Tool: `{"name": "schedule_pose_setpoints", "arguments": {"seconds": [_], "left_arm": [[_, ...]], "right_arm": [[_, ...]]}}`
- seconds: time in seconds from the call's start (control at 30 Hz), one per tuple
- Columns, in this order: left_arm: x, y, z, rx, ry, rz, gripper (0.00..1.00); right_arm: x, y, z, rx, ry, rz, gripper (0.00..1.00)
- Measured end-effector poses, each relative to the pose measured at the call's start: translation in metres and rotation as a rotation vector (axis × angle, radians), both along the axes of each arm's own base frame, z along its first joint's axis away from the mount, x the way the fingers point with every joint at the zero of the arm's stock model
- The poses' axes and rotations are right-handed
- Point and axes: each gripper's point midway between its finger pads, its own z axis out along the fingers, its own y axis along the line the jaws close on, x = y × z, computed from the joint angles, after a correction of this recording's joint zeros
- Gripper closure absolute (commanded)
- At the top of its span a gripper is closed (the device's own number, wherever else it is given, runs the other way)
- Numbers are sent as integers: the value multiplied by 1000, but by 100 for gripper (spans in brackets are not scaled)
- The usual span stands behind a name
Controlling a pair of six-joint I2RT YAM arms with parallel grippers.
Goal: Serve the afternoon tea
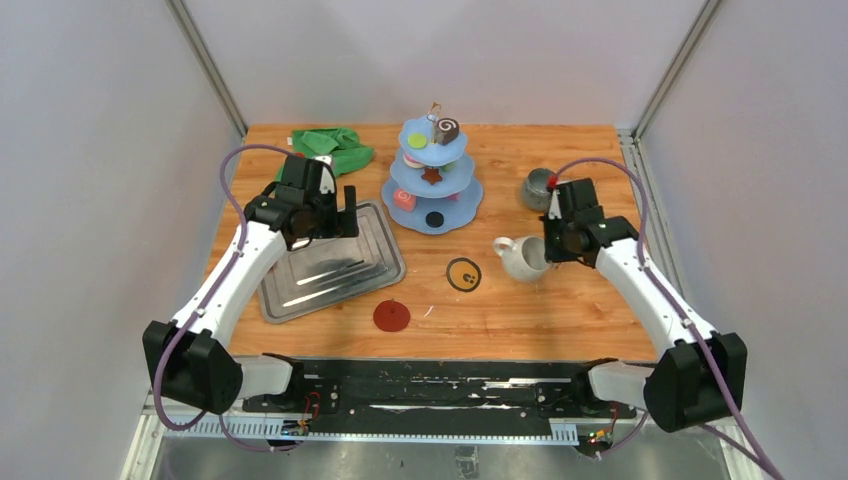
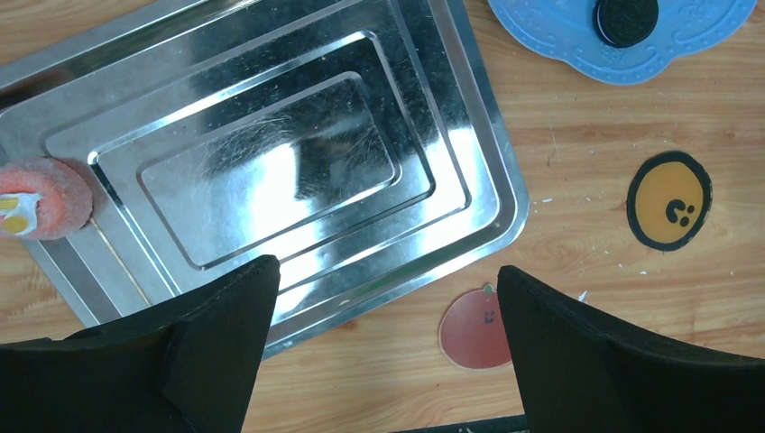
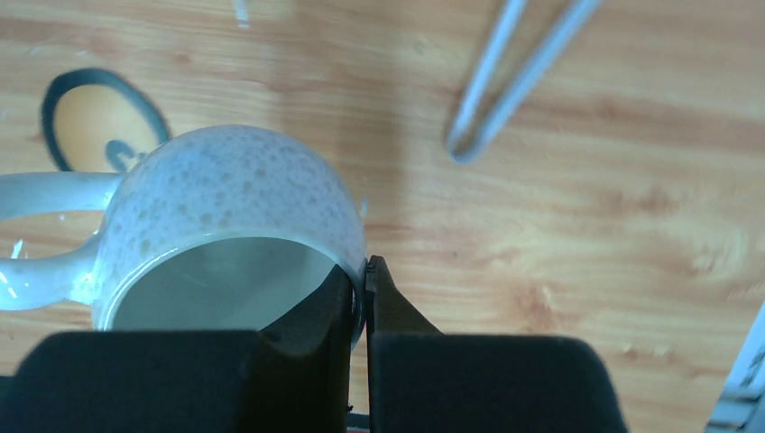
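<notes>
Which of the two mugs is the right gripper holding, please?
The white mug, its rim pinched in the right gripper; the grey-green mug stands free farther back.

We count two mugs: white mug (image 1: 523, 258), grey mug (image 1: 538, 188); two coasters (image 1: 462, 275) (image 1: 391, 316), one stand (image 1: 432, 175), one tray (image 1: 330, 265), one cloth (image 1: 335, 145).

Steel tray (image 1: 330, 265), green cloth (image 1: 335, 146), blue tiered stand (image 1: 462, 208), yellow coaster (image 1: 463, 274), red coaster (image 1: 391, 316)
</notes>
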Motion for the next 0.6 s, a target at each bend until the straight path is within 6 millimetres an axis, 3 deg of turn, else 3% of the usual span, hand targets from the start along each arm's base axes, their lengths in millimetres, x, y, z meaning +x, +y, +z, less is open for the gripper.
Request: {"name": "schedule_pose_setpoints", "arguments": {"seconds": [0.13,0.3,0.6], "left_arm": [[0,0,0,-1,-1,0,5],[0,0,2,-2,-6,0,5],[-3,1,5,-4,-20,-1,5]], "right_arm": [[14,42,14,-88,-52,237,99],[24,83,12,-209,-61,474,99],[34,123,-9,-402,-24,723,99]]}}
